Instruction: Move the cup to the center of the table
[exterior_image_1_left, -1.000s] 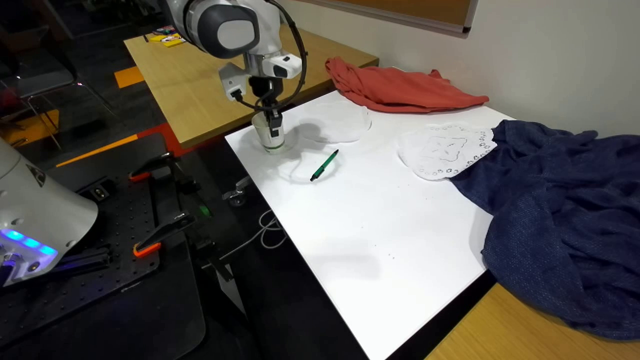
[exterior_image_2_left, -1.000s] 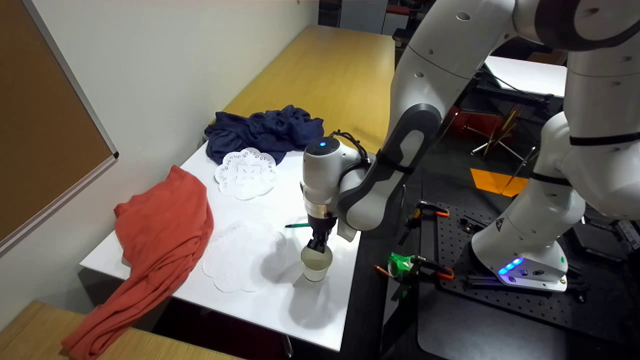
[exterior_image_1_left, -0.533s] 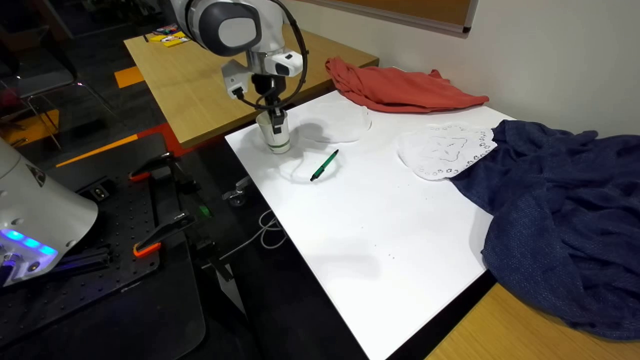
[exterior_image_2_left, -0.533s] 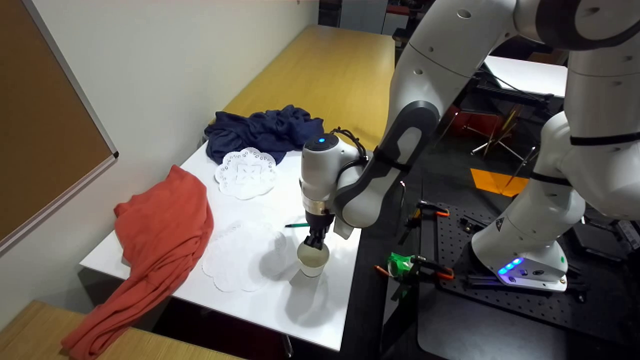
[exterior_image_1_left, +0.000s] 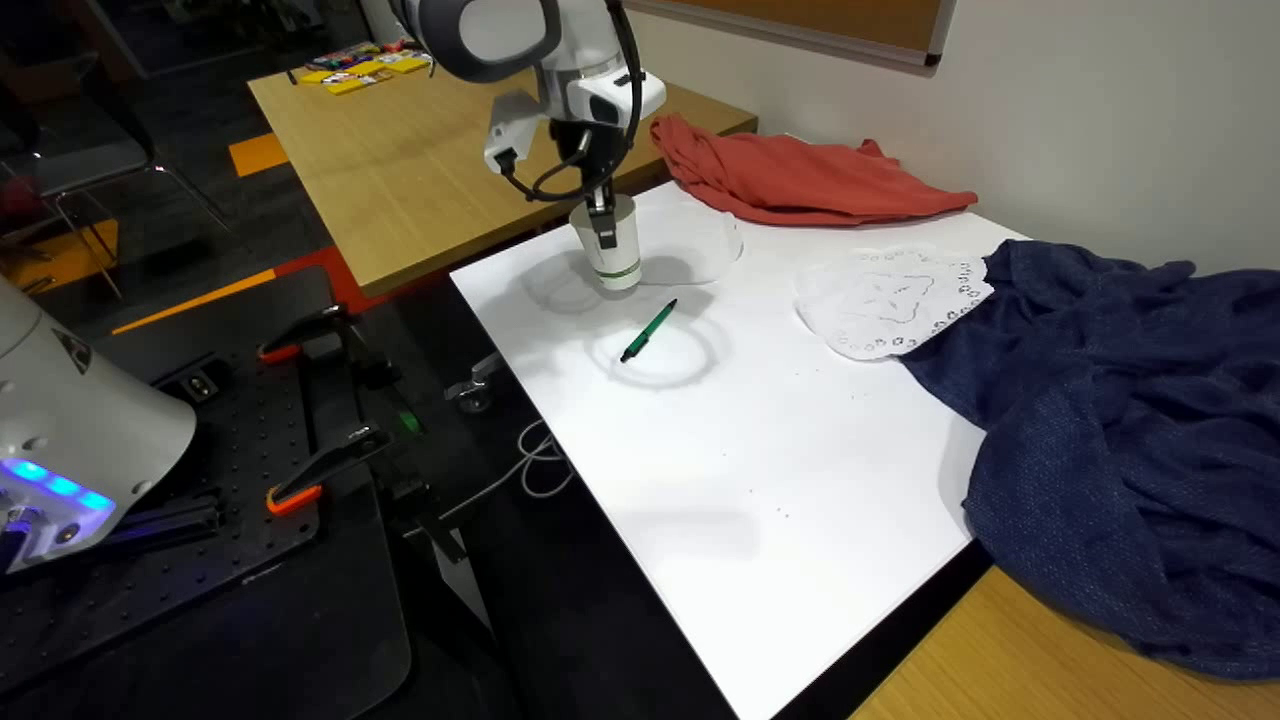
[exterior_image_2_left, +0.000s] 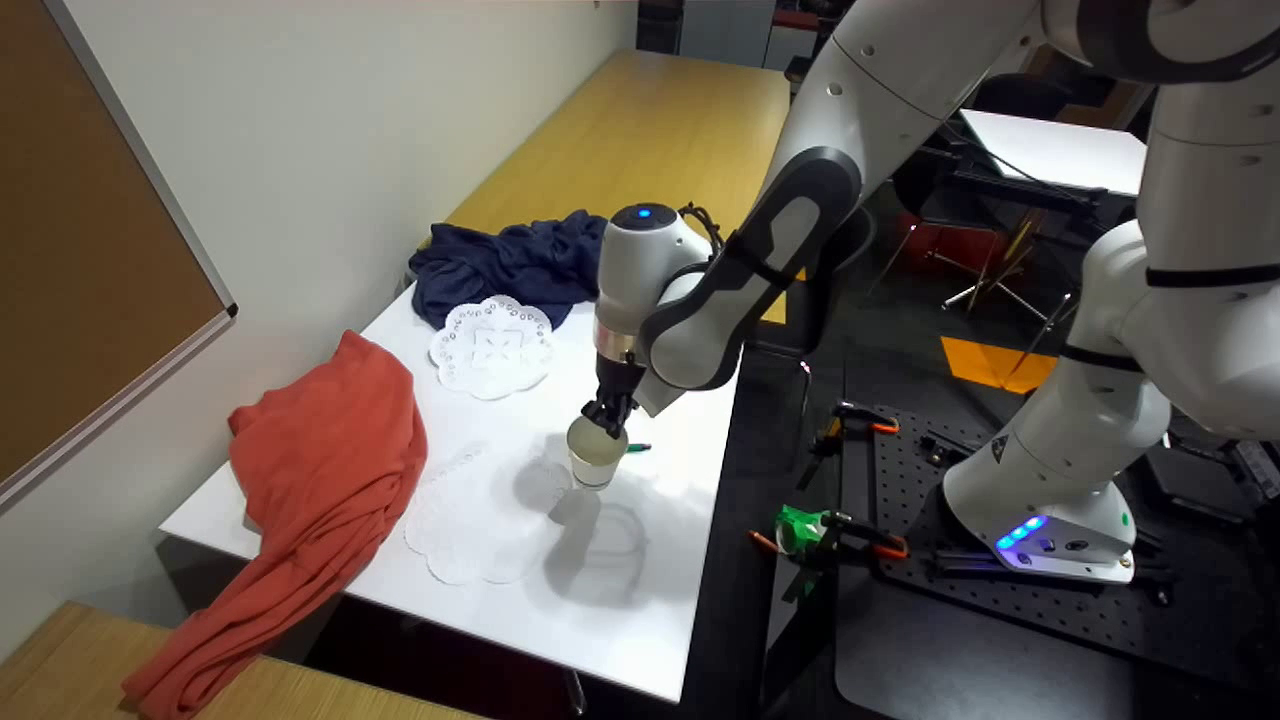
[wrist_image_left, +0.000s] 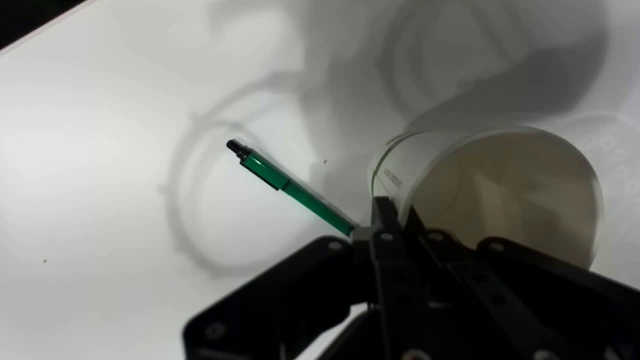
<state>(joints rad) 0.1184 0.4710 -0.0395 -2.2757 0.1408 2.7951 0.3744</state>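
The tool (wrist_image_left: 398, 216) was clamped on the wall of the cup (exterior_image_1_left: 618, 256) — one finger inside the mouth, one outside. The cup hung below the tool, appeared tilted, and seemed lifted off the surface (exterior_image_1_left: 790, 480); the clearance could not be read.

Hazard: rotation in the grasp. Probable cause: a pinch on one side of the rim, leaving the bulk of the cup offset from the fingers.

Hazard: tipping at release. Probable cause: a slanted base meeting the surface on one edge only.

Hazard: contact with the pen (wrist_image_left: 296, 189). Probable cause: a low traverse. The pen lay below the tool, to the outer finger's side, toward the centre of the surface — a cup lowered onto it was likely to topple.

Hazard: a buckled wall, if excess force was applied.
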